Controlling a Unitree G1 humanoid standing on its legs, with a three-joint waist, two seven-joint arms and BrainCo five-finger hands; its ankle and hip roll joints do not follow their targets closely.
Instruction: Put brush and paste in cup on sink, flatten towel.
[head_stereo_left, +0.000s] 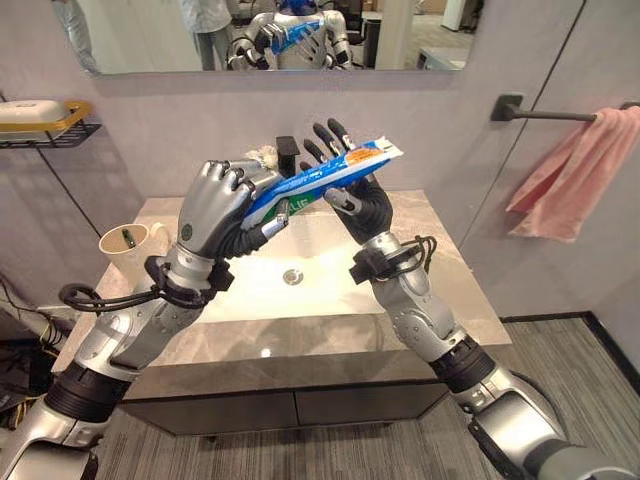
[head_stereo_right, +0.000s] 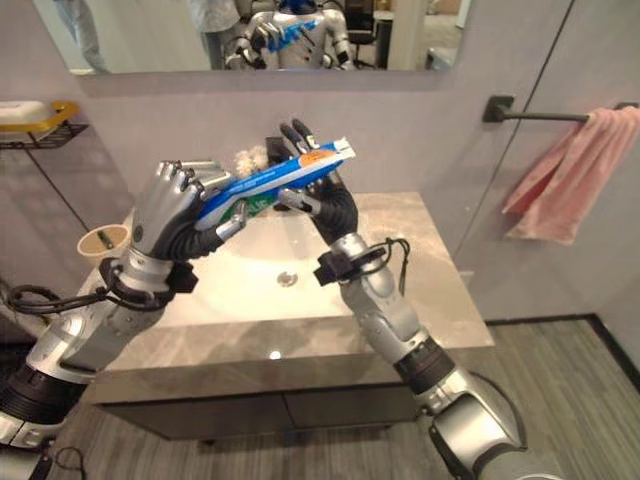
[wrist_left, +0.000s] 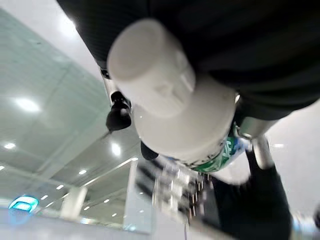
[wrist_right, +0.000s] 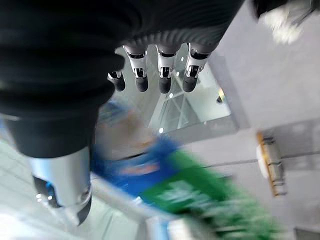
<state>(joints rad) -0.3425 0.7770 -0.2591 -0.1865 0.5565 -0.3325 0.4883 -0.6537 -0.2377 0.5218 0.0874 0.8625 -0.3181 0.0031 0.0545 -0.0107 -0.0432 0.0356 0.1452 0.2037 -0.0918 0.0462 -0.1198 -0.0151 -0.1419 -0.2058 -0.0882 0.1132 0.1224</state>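
A blue and white toothpaste tube (head_stereo_left: 320, 178) is held slanted in the air above the sink basin (head_stereo_left: 300, 290). My left hand (head_stereo_left: 215, 205) is curled round its lower, cap end; the white cap (wrist_left: 160, 85) looms large in the left wrist view. My right hand (head_stereo_left: 365, 205) stands behind the tube's upper half with straight fingers (wrist_right: 162, 75) spread, the tube resting against its palm. A beige cup (head_stereo_left: 130, 245) stands on the counter's left side with a dark item inside. A pink towel (head_stereo_left: 575, 175) hangs bunched on a black wall bar.
A black faucet (head_stereo_left: 288, 152) rises behind the basin with a small white thing (head_stereo_left: 265, 155) beside it. A wall shelf (head_stereo_left: 45, 125) with a yellow dish is at the upper left. A mirror hangs above the grey stone counter (head_stereo_left: 440, 270).
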